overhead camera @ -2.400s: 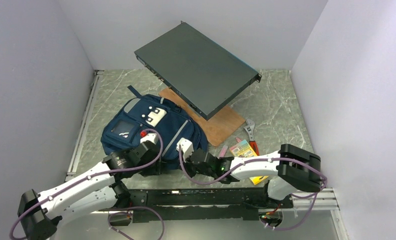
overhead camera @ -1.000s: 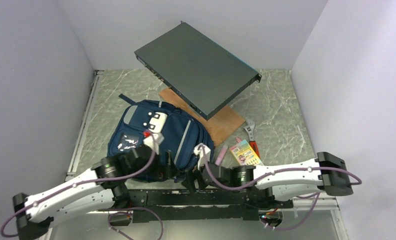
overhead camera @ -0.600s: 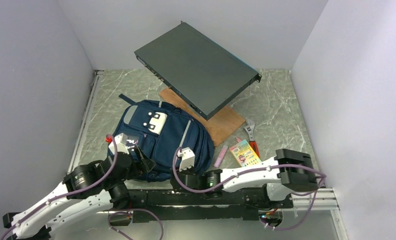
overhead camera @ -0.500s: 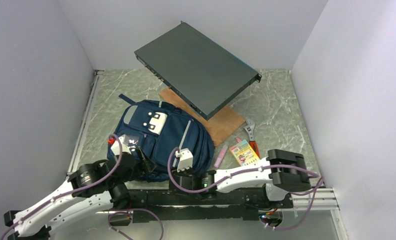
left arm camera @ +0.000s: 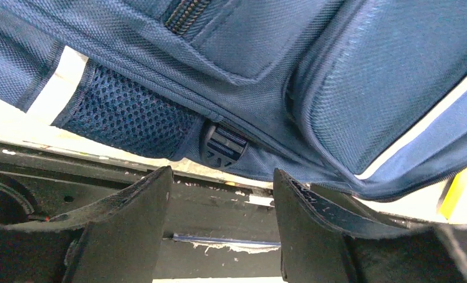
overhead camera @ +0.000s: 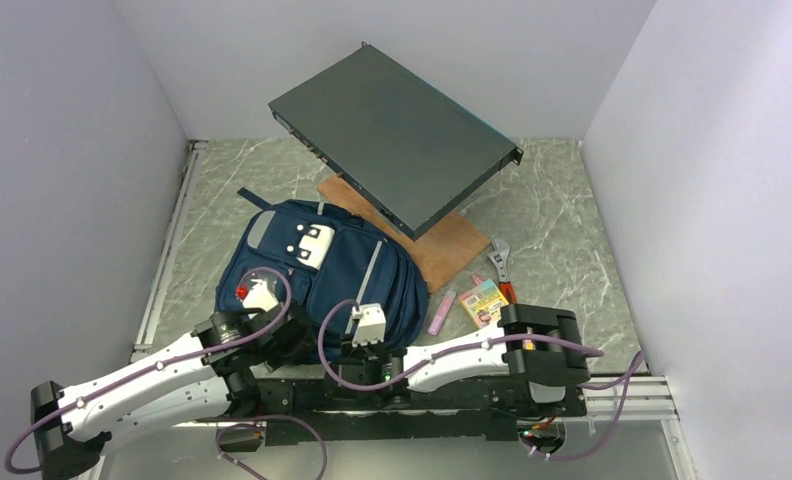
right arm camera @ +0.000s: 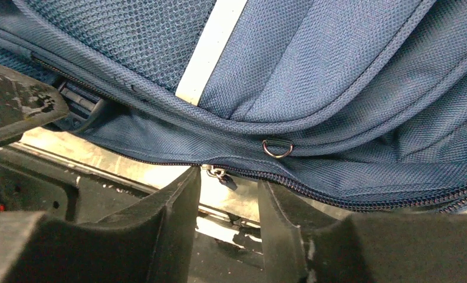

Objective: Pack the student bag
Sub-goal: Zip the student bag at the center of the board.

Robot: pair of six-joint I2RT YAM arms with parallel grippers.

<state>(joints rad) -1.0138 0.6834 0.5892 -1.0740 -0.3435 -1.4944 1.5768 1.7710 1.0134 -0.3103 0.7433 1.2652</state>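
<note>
Both grippers have drawn in to the near edge of the student bag (overhead camera: 322,265). Left gripper (left arm camera: 222,174) sits at its 7 o'clock and right gripper (right arm camera: 228,180) at 6 o'clock, fingers apart, gripping nothing. Navy bag with light grey stripes lies flat mid-table; a dark rack unit (overhead camera: 397,135) is beyond at 1 o'clock.

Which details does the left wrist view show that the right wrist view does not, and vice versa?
Both wrist views show a black plastic buckle. Only the right wrist view shows a metal D-ring and a zip pull by its jaws. Both show the navy student bag, its mesh, a pale stripe and open jaws.
</note>
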